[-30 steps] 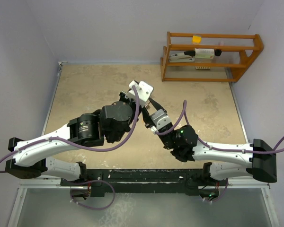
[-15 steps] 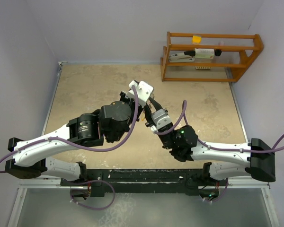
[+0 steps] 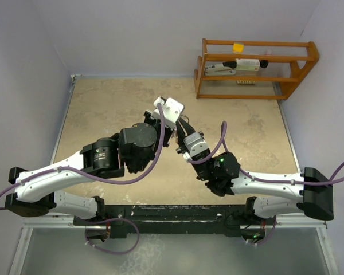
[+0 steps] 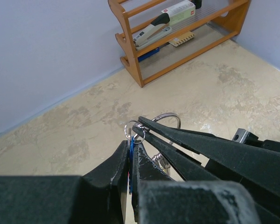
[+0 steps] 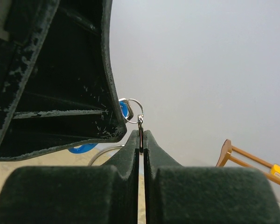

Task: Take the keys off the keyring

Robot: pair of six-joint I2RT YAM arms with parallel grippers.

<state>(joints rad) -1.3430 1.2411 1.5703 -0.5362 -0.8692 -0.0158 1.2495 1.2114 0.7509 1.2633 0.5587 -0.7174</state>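
**Top view.** I see both arms meeting above the middle of the desk [image 3: 103, 109]. The left gripper [image 3: 169, 127] and the right gripper [image 3: 182, 127] stand tip to tip. The keys are hidden between them. A wooden rack [image 3: 255, 69] stands at the far right edge.

**Left wrist view.** The left gripper [image 4: 130, 145] is closed, with the blue key [image 4: 130, 161] pinched edge-on between its fingers. A small ring [image 4: 133, 131] sits just above its tips. The right gripper [image 4: 141, 125] enters from the right, its fingers together, touching that small ring. The larger keyring [image 4: 166, 114] shows behind the right gripper. Silver keys [image 4: 159, 162] hang below it.

**Right wrist view.** The right gripper [image 5: 141, 140] is clamped on a silver strip [image 5: 140, 128] seen edge-on. I cannot tell whether it is a key or a ring. The small ring [image 5: 142, 108] sits atop the strip, beside the blue key [image 5: 125, 110].
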